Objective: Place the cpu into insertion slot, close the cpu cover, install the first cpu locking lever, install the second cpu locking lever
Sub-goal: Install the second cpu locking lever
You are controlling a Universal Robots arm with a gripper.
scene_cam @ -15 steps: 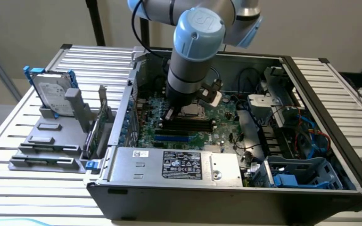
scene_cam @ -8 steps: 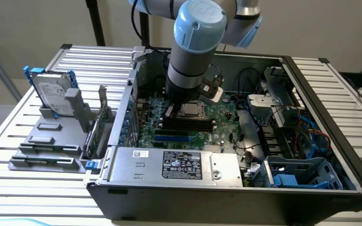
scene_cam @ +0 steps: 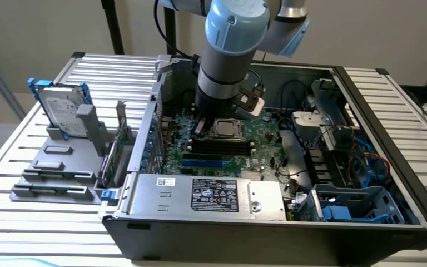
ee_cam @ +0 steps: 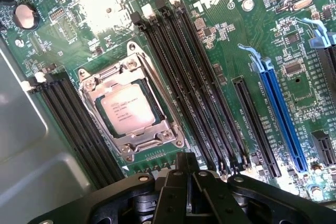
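Note:
The cpu lies silvery face up in the insertion slot on the green motherboard. The cpu cover, a silvery frame, lies flat around the chip with the chip showing through its window. A thin metal lever runs along the socket's side by the memory slots. My gripper hangs above the board just beside the socket, fingers together with nothing between them. In the exterior view the gripper reaches down into the open case next to the socket.
Long black memory slots flank the socket on both sides. Black and blue expansion slots lie further off. Case walls, a power supply, drive cage and cables ring the board. A hard drive stands outside on the slatted table.

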